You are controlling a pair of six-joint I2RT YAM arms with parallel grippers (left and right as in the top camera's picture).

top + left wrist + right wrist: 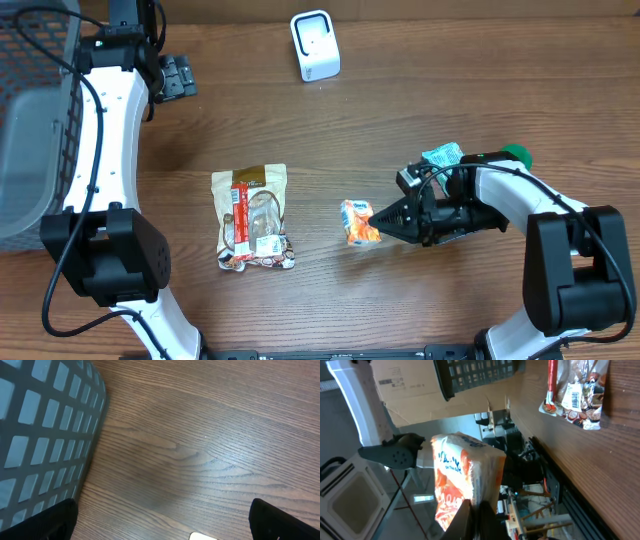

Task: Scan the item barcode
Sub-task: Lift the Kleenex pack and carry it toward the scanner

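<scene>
A small orange and white packet (358,222) hangs well above the table's middle, pinched at its edge by my right gripper (380,219), which is shut on it. In the right wrist view the packet (465,475) stands in front of the closed fingers (462,517). The white barcode scanner (315,45) stands at the back centre. My left gripper (178,75) hovers open at the back left, beside the basket, with nothing between its fingers (45,522).
A dark mesh basket (30,110) fills the left edge. A clear snack bag (253,217) with a red stripe lies left of centre. A teal packet (442,155) and a green object (517,155) sit by the right arm.
</scene>
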